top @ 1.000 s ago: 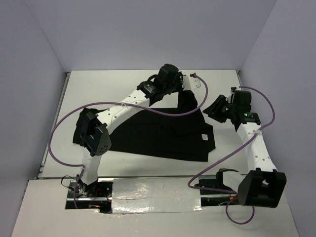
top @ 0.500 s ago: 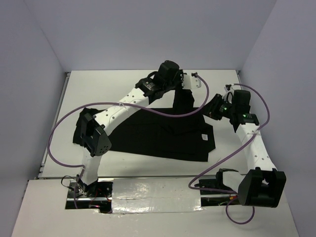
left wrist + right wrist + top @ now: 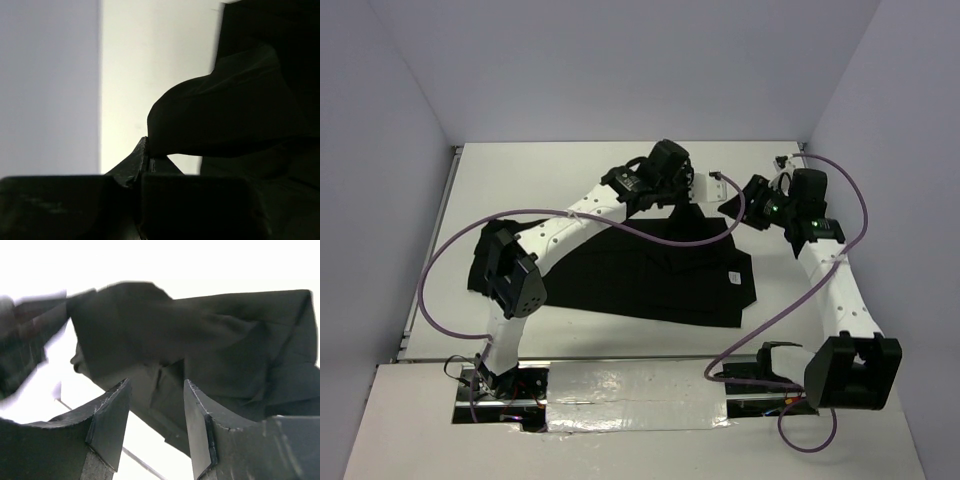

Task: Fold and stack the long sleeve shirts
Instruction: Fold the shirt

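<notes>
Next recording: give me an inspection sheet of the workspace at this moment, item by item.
Surface: white table.
Job's things: one black long sleeve shirt, mostly flat mid-table, with a white tag near its right edge. Its far right part is lifted.
Clutter: nothing seen.
End effectors: the left end effector is shut on a fold of the shirt. The right end effector is open, close to the raised fabric and gripping nothing.
Cables: purple cables loop from each arm, and the left arm's cable passes above the shirt.
Surroundings: plain pale walls on three sides, and a silver taped strip by the arm bases.
</notes>
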You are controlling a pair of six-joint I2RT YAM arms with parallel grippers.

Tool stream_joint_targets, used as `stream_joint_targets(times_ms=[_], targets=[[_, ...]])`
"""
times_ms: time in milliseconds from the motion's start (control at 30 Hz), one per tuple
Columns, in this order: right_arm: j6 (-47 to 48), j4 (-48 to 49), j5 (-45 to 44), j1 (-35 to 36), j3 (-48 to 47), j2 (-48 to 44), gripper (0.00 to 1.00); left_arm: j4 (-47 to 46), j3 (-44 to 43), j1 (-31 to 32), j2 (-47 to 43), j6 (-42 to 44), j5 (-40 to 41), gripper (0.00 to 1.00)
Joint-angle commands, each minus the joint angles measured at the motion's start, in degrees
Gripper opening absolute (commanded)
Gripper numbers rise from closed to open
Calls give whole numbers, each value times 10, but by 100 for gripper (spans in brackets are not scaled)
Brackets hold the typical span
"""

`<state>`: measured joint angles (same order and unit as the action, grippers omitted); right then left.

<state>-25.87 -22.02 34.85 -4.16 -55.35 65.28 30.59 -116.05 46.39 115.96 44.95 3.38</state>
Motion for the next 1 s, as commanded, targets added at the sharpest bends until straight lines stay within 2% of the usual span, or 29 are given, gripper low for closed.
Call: stream_joint_targets(times_ms=[0,167,267,433,500,633,767,967], targets=[[2,-67,-68,-7,-33,41,53,74,19,12,-4,-57,-59,0],[7,-70,-95,-11,-18,20,54,219,40,27,-7,-115,-163,0],[7,-66,-99,-11,-14,12,54,238,53,30,-10,-151,-210,0],[5,-57,-49,-11,7,13,54,234,77,34,-7,-201,-218,0],[-14,-48,-18,-5,43,14,56,229,83,33,-10,-217,-215,0],[-92,-21,-8,11,131,-7,57,196,99,24,-25,-266,-190,0],[-211,82,17,57,239,-45,59,190,118,19,-28,-275,-180,0],[-339,152,-23,131,296,-46,62,171,166,19,-36,-287,-188,0]])
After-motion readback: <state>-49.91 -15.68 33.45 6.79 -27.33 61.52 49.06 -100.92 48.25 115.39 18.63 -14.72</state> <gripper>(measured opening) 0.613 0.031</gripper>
